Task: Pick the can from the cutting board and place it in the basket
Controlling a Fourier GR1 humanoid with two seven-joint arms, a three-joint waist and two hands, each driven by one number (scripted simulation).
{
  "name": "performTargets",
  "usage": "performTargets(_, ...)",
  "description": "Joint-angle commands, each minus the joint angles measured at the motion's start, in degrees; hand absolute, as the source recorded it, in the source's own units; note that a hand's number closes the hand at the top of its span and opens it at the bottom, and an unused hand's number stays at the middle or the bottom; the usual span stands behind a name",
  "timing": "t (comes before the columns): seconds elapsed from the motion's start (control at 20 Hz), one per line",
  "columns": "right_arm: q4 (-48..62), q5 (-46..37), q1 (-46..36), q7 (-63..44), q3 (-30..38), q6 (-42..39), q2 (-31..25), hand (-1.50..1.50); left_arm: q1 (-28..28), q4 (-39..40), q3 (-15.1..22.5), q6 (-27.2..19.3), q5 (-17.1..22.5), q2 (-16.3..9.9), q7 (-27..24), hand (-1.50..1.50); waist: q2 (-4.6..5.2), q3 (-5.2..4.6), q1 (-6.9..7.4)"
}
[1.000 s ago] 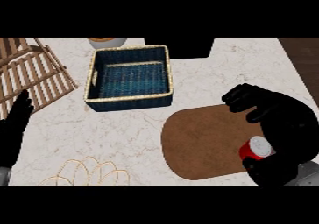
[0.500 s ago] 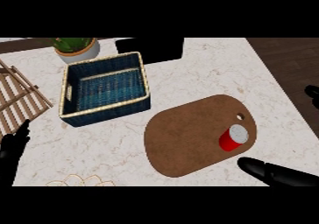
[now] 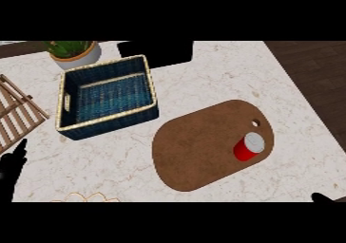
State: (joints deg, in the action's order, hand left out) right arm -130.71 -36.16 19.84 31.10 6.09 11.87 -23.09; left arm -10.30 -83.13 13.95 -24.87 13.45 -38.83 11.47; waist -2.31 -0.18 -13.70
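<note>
Counter [image 3: 218, 85] — pale marbled stone, carrying every item listed here.

Cutting board [image 3: 204, 152] — brown, rounded oblong with a small hole near its far right end; lies well to the right of the left hand and up-left of the right hand's visible tip.

Basket [image 3: 151, 102] — dark blue weave with a tan rim, square, nothing inside it; sits beyond the left hand and to its right, apart from the board.

Wooden rack [image 3: 11, 118] — pale slats, just beyond the left hand at the view's left edge.

Potted plant [image 3: 74, 51] — green leaves in a pale pot, far beyond the left hand, just past the basket's far left corner.

Can [image 3: 249, 147] — red body, silver-grey top, upright; it stands on the right part of the board, just short of the hole, beyond and left of the right hand, touched by neither hand.

Left hand [image 3: 11, 168] — black, at the lower left edge, fingers straight and pointing away from the robot, holding nothing.

Right hand [image 3: 324, 197] — only a dark tip shows at the lower right edge; how far it is open cannot be told.
</note>
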Motion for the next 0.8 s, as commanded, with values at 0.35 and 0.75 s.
performTargets(0.35, -10.6, -15.6, 32.4, 8.6, 0.0, 8.1, 2.4, -1.5, 1.0, 0.0, 2.4, 1.4, -2.0, 1.0, -1.2, 0.0, 0.89, -0.03, 5.4)
performTargets(0.75, -4.4, -18.2, 48.8, 19.2, -4.7, 23.9, 14.3, -1.5, 7.8, 0.7, 4.2, 3.2, -4.8, 2.4, 0.5, 0.0, 1.85, 0.11, 10.13)
